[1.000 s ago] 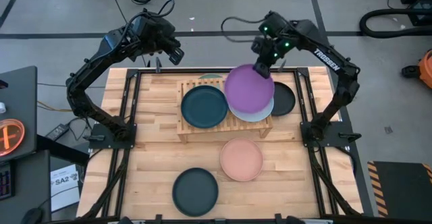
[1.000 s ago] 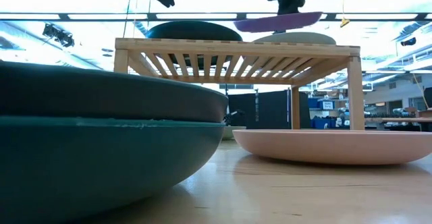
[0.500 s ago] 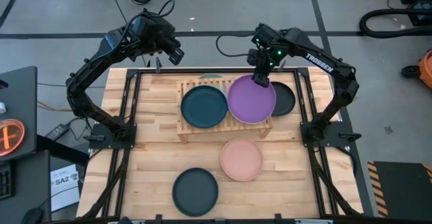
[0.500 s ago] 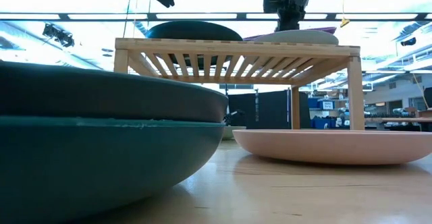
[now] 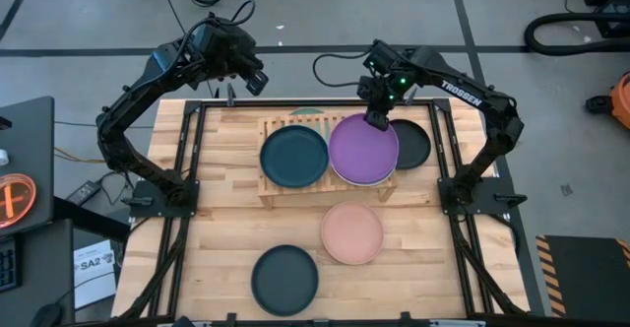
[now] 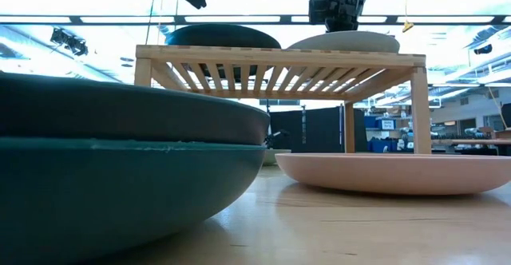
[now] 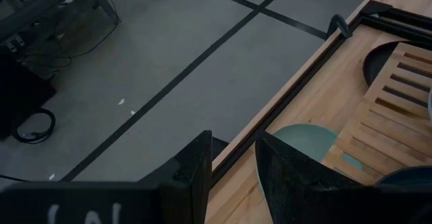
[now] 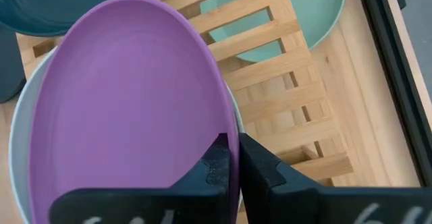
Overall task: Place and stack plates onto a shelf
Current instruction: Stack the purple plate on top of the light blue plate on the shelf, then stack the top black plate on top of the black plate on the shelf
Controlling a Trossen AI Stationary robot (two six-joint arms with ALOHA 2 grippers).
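Observation:
The purple plate lies in the pale blue-white plate on the right half of the slatted shelf. My right gripper is shut on the purple plate's far rim. A dark teal plate sits on the shelf's left half. A mint green plate lies on the table, partly under the shelf's far edge. My left gripper is open and empty above the table's far left edge. In the low view the purple plate is hidden inside the pale plate. My right gripper pinches the purple plate's far rim between its two fingers, one finger on the plate's inner face and one outside the rim. The fingers come from above and from the far side, slanting down. The plate rests nested in the pale blue-white plate.
A charcoal plate lies on the table right of the shelf. A salmon pink plate lies in front of the shelf. A dark plate sits on another plate near the front edge. Black frame rails run along both table sides.
My right gripper has gone down and a little toward the table's left with the purple plate. The plate was lifted and tilted above the shelf; now it lies flat in the pale blue-white plate.

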